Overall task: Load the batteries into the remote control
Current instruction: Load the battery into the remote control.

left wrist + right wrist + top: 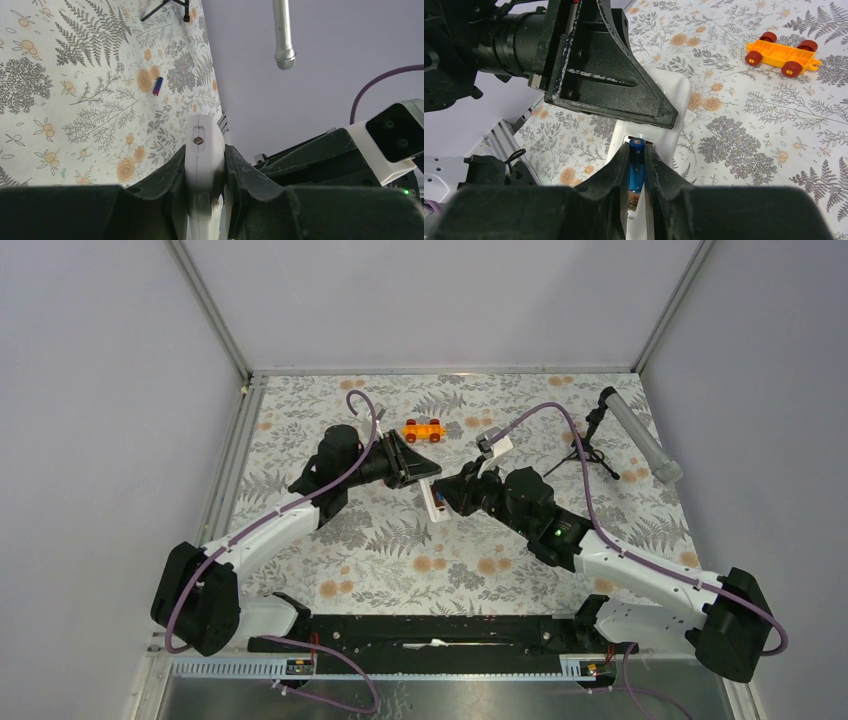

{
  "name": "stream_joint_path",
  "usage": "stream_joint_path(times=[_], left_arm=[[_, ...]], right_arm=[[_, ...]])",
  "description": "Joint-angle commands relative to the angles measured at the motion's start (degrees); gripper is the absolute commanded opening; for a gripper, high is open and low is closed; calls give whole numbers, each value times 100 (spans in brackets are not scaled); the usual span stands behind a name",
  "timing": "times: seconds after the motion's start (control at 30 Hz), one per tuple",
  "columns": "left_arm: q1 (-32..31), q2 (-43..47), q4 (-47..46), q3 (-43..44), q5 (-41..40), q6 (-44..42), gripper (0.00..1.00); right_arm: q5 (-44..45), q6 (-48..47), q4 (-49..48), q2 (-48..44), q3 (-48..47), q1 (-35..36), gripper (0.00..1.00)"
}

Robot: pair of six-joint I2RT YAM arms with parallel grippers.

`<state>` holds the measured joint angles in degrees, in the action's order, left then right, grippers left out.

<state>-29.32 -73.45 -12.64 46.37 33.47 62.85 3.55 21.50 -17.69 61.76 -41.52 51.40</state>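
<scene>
Both arms meet over the fern-print tabletop (400, 550), centre of the top view.

The left pincer (205, 150) is clamped on the slim white oblong remote control (202, 132), held edge-on at the lower centre of the left wrist view. The right pincer (636, 152) is pinching a small blue cylindrical battery (636, 167), whose end is at a recess in the remote's body, lower centre of the right wrist view. A second blue-purple battery (157, 86) lies loose on the tabletop, upper left of the left wrist view. An orange toy car (781, 54) sits upper right of the right wrist view.
</scene>
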Motion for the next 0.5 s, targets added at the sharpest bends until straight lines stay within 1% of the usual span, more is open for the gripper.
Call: stream_joint_path(times=[0.0,0.13,0.37,0.47], left_arm=[[87,153,-476,-4,216,231,0],[145,163,-477,-25,238,312,0],[183,191,-464,-32,292,330,0],[191,208,-414,-23,283,287,0]], right_arm=[[117,-199,-396,69,-59,89,10],[75,-345,-321,80,-54,90,13],[-326,-528,-55,120,-90,90,18],[-306,-529,81,137,-158,90,22]])
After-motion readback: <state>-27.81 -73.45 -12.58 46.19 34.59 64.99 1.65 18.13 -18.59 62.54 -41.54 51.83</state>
